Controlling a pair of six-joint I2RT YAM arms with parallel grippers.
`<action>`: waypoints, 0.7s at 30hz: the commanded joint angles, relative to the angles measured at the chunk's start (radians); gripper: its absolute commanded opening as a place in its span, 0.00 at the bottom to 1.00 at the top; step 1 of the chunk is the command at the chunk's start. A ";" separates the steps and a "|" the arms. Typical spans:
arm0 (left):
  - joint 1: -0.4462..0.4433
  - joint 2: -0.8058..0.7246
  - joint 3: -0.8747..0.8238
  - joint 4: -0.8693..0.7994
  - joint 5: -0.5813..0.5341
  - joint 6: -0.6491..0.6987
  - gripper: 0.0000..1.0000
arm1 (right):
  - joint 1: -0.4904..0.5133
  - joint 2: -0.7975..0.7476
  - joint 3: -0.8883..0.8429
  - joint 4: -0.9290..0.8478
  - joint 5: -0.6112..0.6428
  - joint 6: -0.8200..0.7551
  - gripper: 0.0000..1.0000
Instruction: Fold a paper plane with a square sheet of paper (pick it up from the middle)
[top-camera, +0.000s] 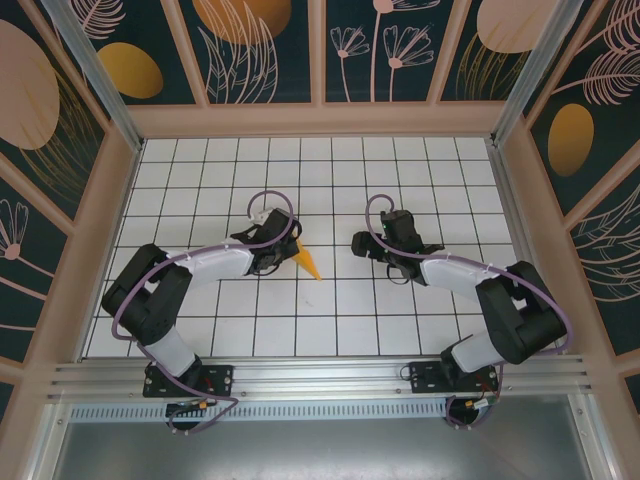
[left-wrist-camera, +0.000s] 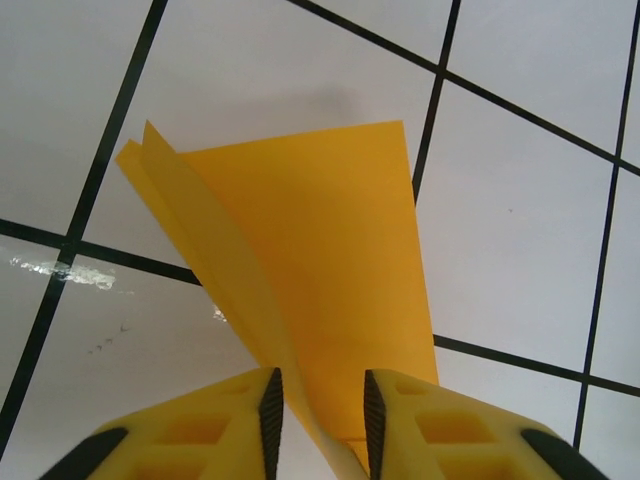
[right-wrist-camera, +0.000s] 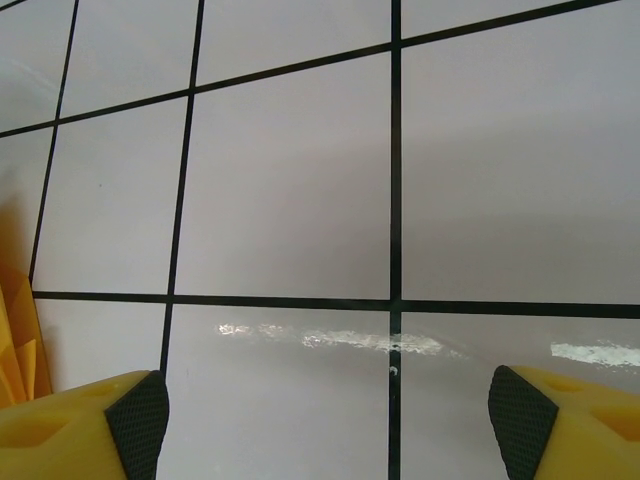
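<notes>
Paper plane (left-wrist-camera: 320, 260) between left gripper (left-wrist-camera: 318, 412) jaws, right gripper (right-wrist-camera: 328, 412) spread wide

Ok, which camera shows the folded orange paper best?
Left wrist: the folded paper sits centred and close, its layers running between the jaws. Top external shows a small orange tip by the left gripper; right wrist catches a sliver at its left edge.

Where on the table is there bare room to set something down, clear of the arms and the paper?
Bare tiles run along the back wall, and the near middle between the left arm and the right arm is free too. The centre is crowded: the left gripper straddles the folded orange paper, with the open right gripper close beside it.
</notes>
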 joint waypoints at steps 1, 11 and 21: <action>-0.006 -0.027 -0.020 0.019 -0.009 -0.013 0.25 | -0.005 0.013 0.019 -0.013 0.026 0.020 0.86; -0.006 -0.093 -0.061 0.094 0.001 -0.025 0.00 | -0.004 0.007 0.016 -0.011 0.026 0.022 0.85; -0.005 -0.194 -0.107 0.380 0.273 0.094 0.00 | -0.027 -0.106 -0.047 0.053 0.019 0.044 0.81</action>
